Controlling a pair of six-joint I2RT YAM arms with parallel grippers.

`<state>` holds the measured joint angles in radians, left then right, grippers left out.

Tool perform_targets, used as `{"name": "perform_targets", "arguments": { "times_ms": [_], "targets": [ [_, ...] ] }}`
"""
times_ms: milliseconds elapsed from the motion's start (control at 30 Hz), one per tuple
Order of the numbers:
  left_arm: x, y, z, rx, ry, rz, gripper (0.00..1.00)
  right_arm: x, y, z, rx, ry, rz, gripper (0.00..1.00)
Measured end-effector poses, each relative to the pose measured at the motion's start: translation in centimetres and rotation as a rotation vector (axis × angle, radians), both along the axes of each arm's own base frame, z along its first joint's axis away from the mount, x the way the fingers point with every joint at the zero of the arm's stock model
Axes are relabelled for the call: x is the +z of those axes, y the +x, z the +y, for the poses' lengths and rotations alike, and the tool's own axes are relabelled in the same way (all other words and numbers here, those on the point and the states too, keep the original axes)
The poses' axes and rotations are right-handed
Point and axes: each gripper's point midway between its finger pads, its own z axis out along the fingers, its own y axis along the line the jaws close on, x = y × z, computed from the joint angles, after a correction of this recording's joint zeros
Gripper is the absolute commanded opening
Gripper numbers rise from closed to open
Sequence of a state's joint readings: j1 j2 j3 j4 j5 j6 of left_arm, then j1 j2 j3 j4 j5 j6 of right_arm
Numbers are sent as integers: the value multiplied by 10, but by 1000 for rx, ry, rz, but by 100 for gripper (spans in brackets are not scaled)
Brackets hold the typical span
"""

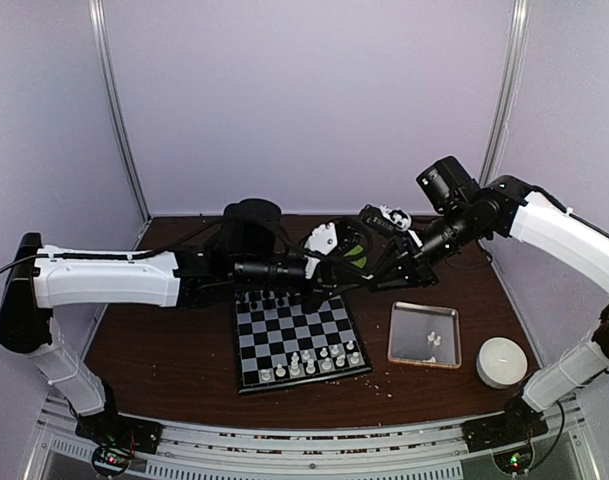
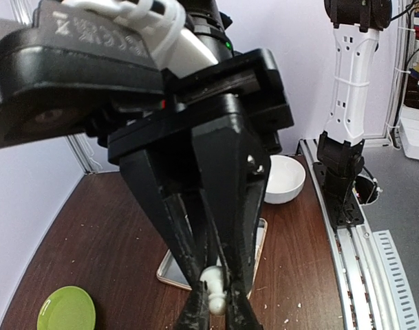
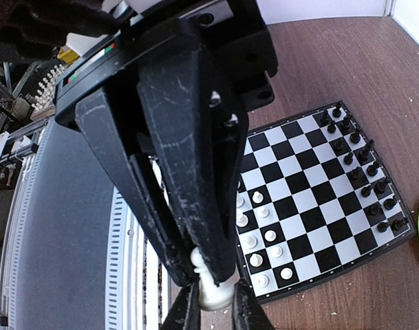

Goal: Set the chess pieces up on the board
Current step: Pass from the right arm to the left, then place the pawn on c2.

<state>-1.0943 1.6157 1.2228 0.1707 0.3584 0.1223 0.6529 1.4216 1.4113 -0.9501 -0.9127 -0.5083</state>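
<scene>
1. Raised in the air above the brown table [image 1: 164, 350], close to the far right corner of the chessboard [image 1: 284, 328]: one white chess piece [image 3: 210, 292], with a gripper at each end.
2. Closed tight on the small head of that piece: the left gripper [image 3: 204, 269].
3. Opening around the wide base of the same piece: the right gripper [image 2: 215, 286], meeting the other gripper tip to tip.
4. Standing on the chessboard along its near edge, in two rows: more white chess pieces [image 1: 324, 358].
5. Standing along the far edge of the chessboard, also in two rows: black chess pieces [image 1: 269, 298].
6. Flat on the table to the right of the chessboard, clearly apart from it: a silver-grey square tray [image 1: 409, 325] with a few spare white pieces [image 1: 434, 340] lying inside.
7. Just beside the tray, near the front right corner of the table: a white bowl [image 1: 501, 362].
8. Near the far edge of the table, behind the two grippers: a small green plate [image 2: 66, 309].
</scene>
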Motion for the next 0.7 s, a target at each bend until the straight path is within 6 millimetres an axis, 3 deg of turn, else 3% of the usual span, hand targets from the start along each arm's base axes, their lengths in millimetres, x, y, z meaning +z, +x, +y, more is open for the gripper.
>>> {"name": "perform_targets", "arguments": {
  "times_ms": [167, 300, 500, 633, 700],
  "targets": [
    [-7, 5, 3, 35, 45, 9, 4, -4, 2, -5, -15, -10, -5, 39],
    [-21, 9, 19, 91, 150, 31, 3, -15, 5, -32, -83, -20, -39, 44],
    [-38, 12, 62, 200, 360, 69, 1, -50, 3, -76, -215, -46, -145, 48],
    [-71, 10, 96, 262, 551, 114, 1, -88, 5, -90, -261, -124, -147, 48],
    [-84, 7, 110, 278, 625, 141, 1, -94, 12, -94, -287, -150, -172, 48]
  ]
}}
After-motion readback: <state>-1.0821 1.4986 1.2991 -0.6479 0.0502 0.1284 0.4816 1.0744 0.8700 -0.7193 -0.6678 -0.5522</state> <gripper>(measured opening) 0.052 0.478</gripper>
